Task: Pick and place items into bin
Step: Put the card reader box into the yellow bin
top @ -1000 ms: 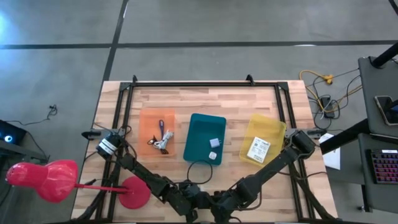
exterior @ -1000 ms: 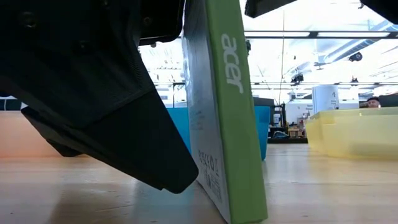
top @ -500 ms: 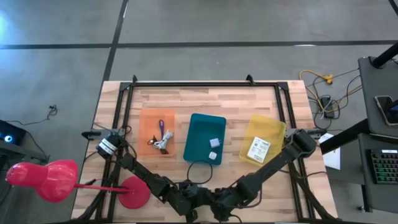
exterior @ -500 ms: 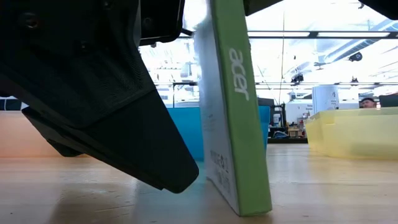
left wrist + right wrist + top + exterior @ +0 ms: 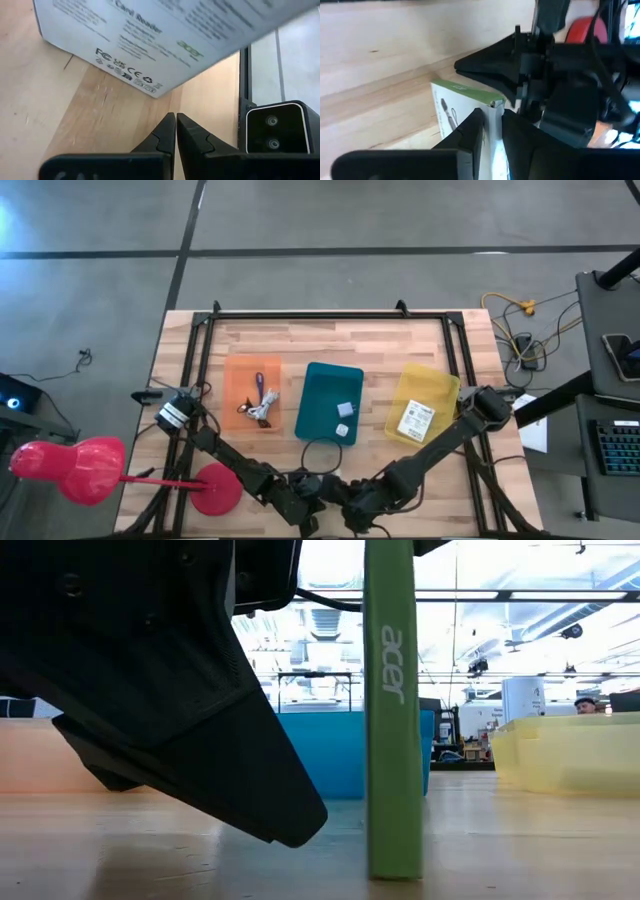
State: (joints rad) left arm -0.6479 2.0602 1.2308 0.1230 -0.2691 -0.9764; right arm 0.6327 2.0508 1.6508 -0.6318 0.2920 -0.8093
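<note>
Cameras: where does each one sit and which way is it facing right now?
High: overhead, straight down on table, three bins, both arms.
Low: table height, level across; green-edged box upright, dark arm left.
Left wrist: past the shut left gripper at the box's printed face.
Right wrist: right gripper fingers either side of the box's edge.
Shared: the box shows in low and both wrist views.

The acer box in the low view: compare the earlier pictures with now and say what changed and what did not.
The acer box has swung from leaning to upright, edge-on, as the right gripper closed on it. The left gripper stayed shut beside it; the orange, teal and yellow bins are unchanged.
</note>
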